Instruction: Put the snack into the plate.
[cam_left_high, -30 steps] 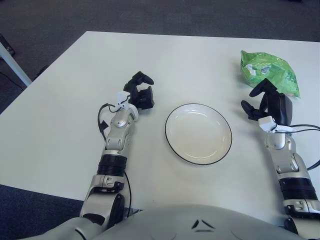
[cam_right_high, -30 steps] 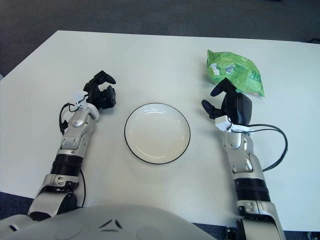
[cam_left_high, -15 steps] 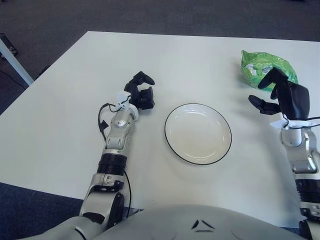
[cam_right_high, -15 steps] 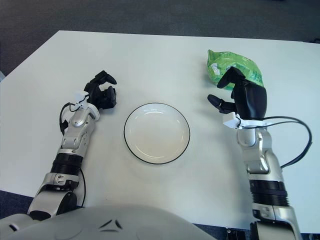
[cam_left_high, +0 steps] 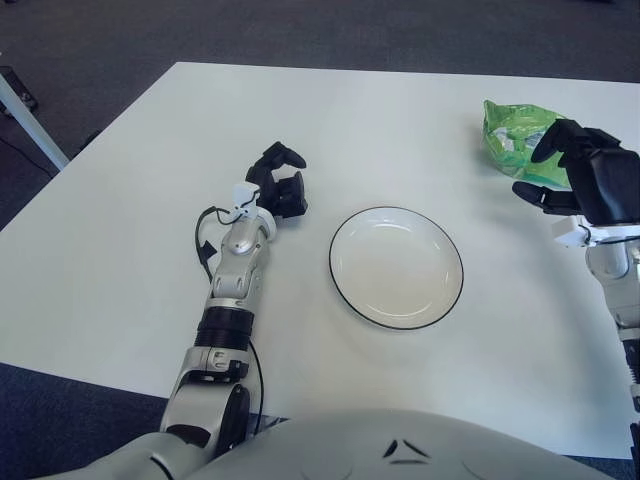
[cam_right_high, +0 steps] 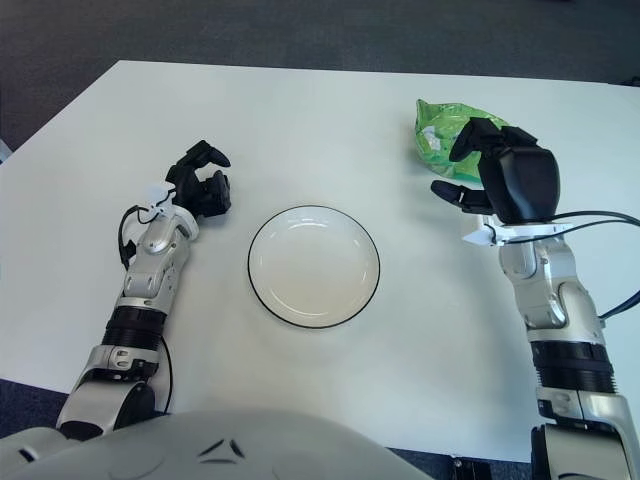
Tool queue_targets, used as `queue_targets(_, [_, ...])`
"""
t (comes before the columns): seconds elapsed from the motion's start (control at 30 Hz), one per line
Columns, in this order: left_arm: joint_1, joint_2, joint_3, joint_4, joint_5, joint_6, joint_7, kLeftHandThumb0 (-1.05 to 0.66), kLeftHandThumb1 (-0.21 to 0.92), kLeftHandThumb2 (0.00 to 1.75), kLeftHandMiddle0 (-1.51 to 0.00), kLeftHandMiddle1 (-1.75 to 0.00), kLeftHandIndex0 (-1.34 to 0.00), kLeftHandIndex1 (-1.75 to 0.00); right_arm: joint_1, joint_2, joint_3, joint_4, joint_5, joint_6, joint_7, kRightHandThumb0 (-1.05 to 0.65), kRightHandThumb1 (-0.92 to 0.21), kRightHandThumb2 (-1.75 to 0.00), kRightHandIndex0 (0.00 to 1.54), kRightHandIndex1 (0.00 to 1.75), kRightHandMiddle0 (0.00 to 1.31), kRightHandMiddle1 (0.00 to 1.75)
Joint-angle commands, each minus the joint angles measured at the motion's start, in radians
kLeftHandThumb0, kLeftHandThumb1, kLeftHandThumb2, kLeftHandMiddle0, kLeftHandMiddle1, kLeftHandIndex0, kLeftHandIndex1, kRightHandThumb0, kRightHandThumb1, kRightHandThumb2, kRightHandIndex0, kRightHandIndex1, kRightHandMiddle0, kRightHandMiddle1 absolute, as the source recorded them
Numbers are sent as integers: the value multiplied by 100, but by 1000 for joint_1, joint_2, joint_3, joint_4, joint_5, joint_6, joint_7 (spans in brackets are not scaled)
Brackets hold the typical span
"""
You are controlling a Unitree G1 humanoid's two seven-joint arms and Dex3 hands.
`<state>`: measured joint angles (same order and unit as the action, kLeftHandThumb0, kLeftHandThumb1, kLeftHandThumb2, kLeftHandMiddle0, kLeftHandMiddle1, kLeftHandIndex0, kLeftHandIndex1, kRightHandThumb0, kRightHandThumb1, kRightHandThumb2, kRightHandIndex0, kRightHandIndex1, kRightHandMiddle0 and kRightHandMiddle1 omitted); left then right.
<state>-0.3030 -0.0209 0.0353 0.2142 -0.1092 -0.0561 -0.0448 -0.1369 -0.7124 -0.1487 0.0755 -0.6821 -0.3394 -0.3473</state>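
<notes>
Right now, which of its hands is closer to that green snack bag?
The right hand: it shows over the near part of the green snack bag, fingers open. The left hand shows to the left of the plate.

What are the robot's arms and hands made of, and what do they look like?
Both arms are silvery-grey jointed segments with dark ribbed rings. The left hand and right hand are glossy black with three stubby fingers, white tags at the wrists. Thin black cables loop beside each forearm.

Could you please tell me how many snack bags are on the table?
1: a green snack bag at the table's far right, partly covered by the right hand; nothing suggests others.
</notes>
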Motion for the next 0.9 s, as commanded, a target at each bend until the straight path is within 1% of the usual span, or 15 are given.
queue_targets(0.0, [54,-12,-1,39,3,-10,-1,-49,29,135,-130,-175,-64,-175,-45,-58,6,18,-3,-12,46,-50,-82,-69,34,147,20,174])
queue_targets(0.03, [55,-12,-2,39,4,-12,-2,-49,29,135,-130,-175,-64,-175,-62,-77,8,29,2,-17,67,-60,-86,-68,32,147,15,173])
queue_targets(0.07, [57,-12,-3,38,5,-14,-1,-49,29,135,-130,-175,-64,-175,-72,-88,9,37,6,-21,80,-65,-87,-67,30,147,12,171])
queue_targets(0.13, [59,-13,-5,34,9,-13,2,-49,29,135,-130,-175,-63,-175,-95,-112,13,63,14,-35,104,-77,-90,-67,24,143,5,160])
queue_targets(0.17, [60,-13,-5,32,9,-11,3,-49,29,135,-130,-175,-63,-175,-108,-124,17,83,17,-44,114,-78,-90,-67,23,142,4,157])
queue_targets(0.23, [61,-13,-5,29,7,-7,2,-49,29,135,-129,-175,-63,-175,-140,-150,28,133,19,-66,131,-84,-91,-68,19,134,2,145])
queue_targets(0.27, [61,-14,-5,28,5,-4,1,-49,29,135,-128,-175,-63,-175,-155,-162,34,159,20,-77,138,-87,-92,-70,16,126,1,138])
queue_targets(0.37, [61,-15,-3,27,1,-2,-1,-48,29,134,-128,-175,-63,-175,-201,-198,60,232,13,-105,165,-90,-92,-71,12,115,0,127])
queue_targets(0.4, [61,-15,-3,27,0,-3,-1,-48,29,134,-127,-175,-63,-175,-215,-208,69,253,10,-113,174,-92,-92,-73,9,107,0,119])
queue_targets(0.47, [62,-16,-3,29,-1,-7,-3,-48,30,134,-127,-175,-63,-175,-238,-223,84,287,8,-125,187,-93,-92,-75,5,95,0,109])
queue_targets(0.5, [62,-15,-3,31,0,-11,-3,-48,30,134,-127,-175,-63,-175,-256,-232,94,311,13,-130,209,-94,-92,-76,5,93,0,107])
queue_targets(0.53, [62,-15,-4,34,2,-15,-3,-48,30,134,-127,-175,-63,-175,-277,-240,103,335,25,-134,237,-95,-92,-79,3,86,0,101])
queue_targets(0.57, [62,-14,-4,35,3,-17,-3,-48,29,134,-127,-175,-63,-175,-292,-245,110,352,33,-138,256,-97,-92,-83,2,80,0,96])
queue_targets(0.73, [61,-14,-2,39,4,-17,-1,-49,29,134,-128,-175,-63,-175,-350,-256,131,407,65,-152,320,-100,-92,-91,0,64,0,82])
queue_targets(0.87, [59,-16,-1,45,6,-30,2,-49,29,135,-128,-175,-63,-175,-392,-261,151,437,55,-162,333,-102,-92,-95,0,50,0,70])
